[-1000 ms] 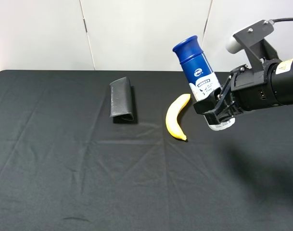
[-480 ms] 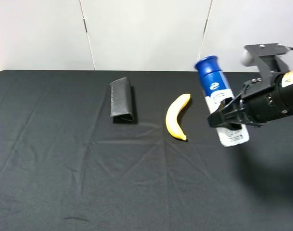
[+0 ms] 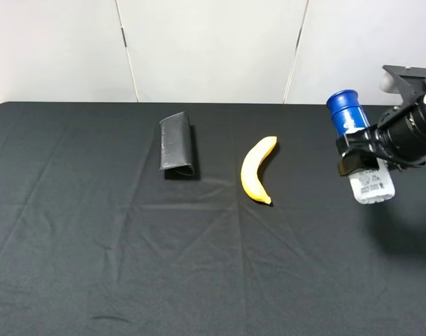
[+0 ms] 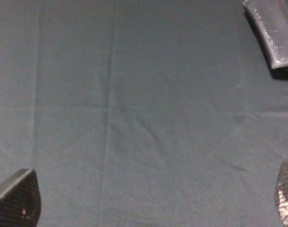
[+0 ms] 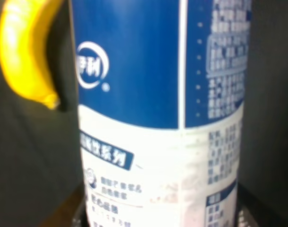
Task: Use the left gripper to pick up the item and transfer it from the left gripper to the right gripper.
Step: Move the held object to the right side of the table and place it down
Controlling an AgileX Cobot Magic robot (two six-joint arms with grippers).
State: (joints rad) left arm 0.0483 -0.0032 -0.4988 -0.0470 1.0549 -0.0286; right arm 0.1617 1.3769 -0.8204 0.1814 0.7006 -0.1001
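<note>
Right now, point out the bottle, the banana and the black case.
bottle [image 3: 347,114], exterior high view, on its blue upper part.
banana [image 3: 250,171], exterior high view, on the middle of its curve.
black case [image 3: 178,143], exterior high view, on its top face.

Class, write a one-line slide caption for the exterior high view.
Right gripper holds the blue-capped bottle above the black table, right of a banana and folded case.
</note>
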